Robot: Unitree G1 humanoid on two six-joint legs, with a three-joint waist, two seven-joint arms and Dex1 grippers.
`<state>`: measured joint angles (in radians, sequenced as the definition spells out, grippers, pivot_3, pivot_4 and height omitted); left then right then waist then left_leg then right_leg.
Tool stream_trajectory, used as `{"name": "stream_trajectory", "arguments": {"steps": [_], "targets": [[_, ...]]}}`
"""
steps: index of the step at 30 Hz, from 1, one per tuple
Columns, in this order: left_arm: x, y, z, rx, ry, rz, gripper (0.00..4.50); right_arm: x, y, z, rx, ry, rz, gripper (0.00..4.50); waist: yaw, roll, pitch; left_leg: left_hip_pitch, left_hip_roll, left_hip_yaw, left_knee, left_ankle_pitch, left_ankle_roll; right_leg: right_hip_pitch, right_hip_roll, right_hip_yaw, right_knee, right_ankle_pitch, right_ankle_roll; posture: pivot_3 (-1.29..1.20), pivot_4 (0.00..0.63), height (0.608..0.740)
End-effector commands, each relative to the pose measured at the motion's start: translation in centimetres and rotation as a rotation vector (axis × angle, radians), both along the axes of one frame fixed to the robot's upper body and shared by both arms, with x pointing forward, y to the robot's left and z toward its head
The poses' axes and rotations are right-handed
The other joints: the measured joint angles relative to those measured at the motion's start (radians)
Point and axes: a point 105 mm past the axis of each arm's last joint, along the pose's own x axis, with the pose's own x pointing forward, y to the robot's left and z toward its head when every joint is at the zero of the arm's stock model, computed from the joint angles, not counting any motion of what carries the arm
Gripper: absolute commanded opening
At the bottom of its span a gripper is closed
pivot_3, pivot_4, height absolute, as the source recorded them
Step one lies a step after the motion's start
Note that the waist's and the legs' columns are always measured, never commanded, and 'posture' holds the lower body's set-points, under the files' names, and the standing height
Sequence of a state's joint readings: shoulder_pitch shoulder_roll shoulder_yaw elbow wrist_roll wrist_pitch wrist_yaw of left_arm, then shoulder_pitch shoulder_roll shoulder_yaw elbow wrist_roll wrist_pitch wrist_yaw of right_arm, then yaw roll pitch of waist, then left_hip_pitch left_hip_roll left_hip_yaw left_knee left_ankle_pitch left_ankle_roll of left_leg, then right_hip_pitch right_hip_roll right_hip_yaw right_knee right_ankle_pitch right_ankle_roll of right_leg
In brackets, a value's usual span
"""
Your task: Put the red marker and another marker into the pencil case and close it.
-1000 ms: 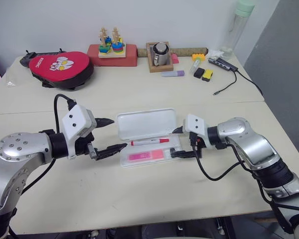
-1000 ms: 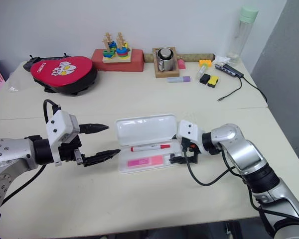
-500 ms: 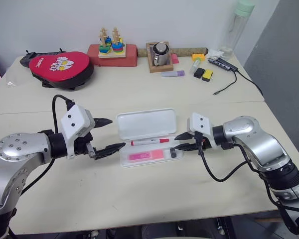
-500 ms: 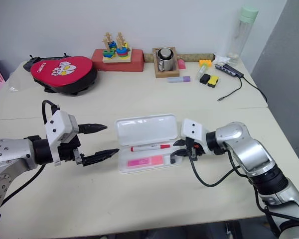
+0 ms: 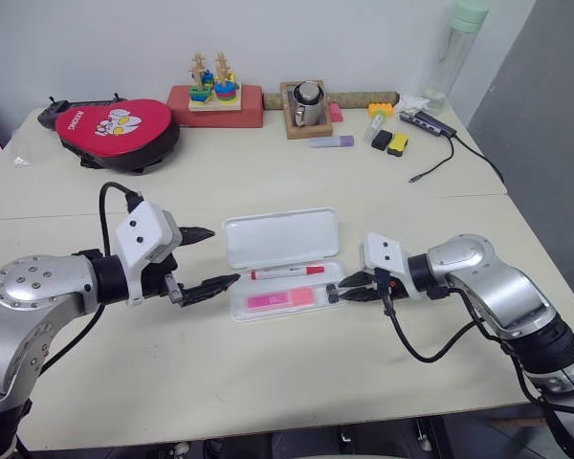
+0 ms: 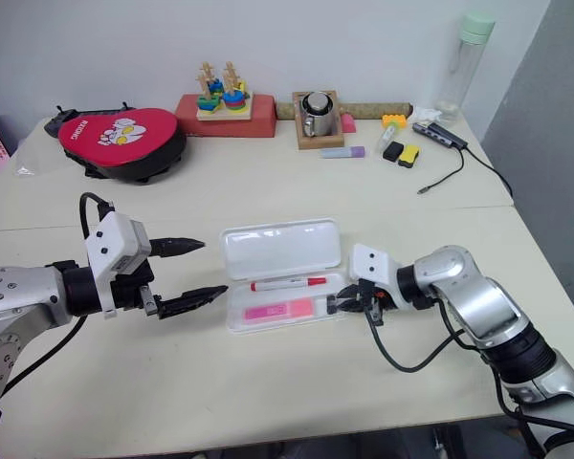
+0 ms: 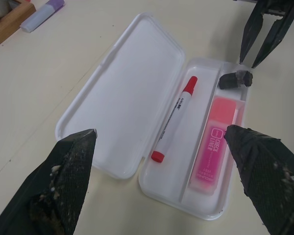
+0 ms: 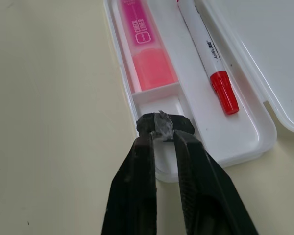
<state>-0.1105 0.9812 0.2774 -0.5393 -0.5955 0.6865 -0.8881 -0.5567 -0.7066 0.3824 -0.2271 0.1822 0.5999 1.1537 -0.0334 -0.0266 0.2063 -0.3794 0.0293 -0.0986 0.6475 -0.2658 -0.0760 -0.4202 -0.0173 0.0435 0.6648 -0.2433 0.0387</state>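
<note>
A: Pencil case (image 5: 279,239) is seen lying open on the surface (image 5: 268,382); red marker (image 5: 287,273) and pink highlighter (image 5: 282,300) are laid in the divided half, so only closing is judged to remain

B: Left tool (image 5: 206,258) is held spread apart beside the case, empty. Right tool (image 8: 160,139) is pinched together at a small black piece (image 8: 165,125) in the tray end; a grip cannot be confirmed

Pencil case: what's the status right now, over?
Left tool open beside pencil case. Right tool shut at a small black piece in the case's end. Red marker and pink highlighter inside. Lid open.
</note>
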Motion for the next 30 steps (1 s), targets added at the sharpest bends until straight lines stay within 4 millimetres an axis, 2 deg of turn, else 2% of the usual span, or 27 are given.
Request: {"name": "stream_trajectory", "arguments": {"steps": [1, 11, 19, 30], "targets": [[0.0, 0.3, 1.0, 0.021, -0.048, 0.0, 4.5, 0.1, 0.0, -0.3, 0.002, -0.01, 0.01, 0.04, 0.0, 0.0, 0.0, 0.0, 0.0, 0.0, 0.0, 0.0, 0.0, 0.0, 0.0, 0.0, 0.0, 0.0, 0.0, 0.0, 0.15, 0.74], [0.0, 0.3, 1.0, 0.024, -0.051, 0.005, 4.5, -0.2, 0.2, -1.0, -0.01, 0.005, 0.038, 0.04, 0.0, 0.0, 0.0, 0.0, 0.0, 0.0, 0.0, 0.0, 0.0, 0.0, 0.0, 0.0, 0.0, 0.0, 0.0, 0.0, 0.15, 0.74], [0.0, 0.3, 0.8, 0.029, -0.05, 0.006, 4.5, 0.3, 2.1, -0.1, 0.039, -0.023, 0.055, 0.04, -0.001, 0.0, 0.0, 0.0, 0.0, 0.0, 0.0, 0.0, 0.0, 0.0, 0.0, 0.0, 0.0, 0.0, 0.0, 0.0, 0.15, 0.74], [0.0, 0.3, 0.6, 0.03, -0.048, 0.011, 4.5, 1.1, 1.6, 1.1, 0.048, -0.062, 0.03, 0.04, 0.0, 0.0, 0.0, 0.0, 0.0, 0.0, 0.0, 0.0, 0.0, 0.0, 0.0, 0.0, 0.0, 0.0, -0.001, 0.0, 0.15, 0.74]]}}
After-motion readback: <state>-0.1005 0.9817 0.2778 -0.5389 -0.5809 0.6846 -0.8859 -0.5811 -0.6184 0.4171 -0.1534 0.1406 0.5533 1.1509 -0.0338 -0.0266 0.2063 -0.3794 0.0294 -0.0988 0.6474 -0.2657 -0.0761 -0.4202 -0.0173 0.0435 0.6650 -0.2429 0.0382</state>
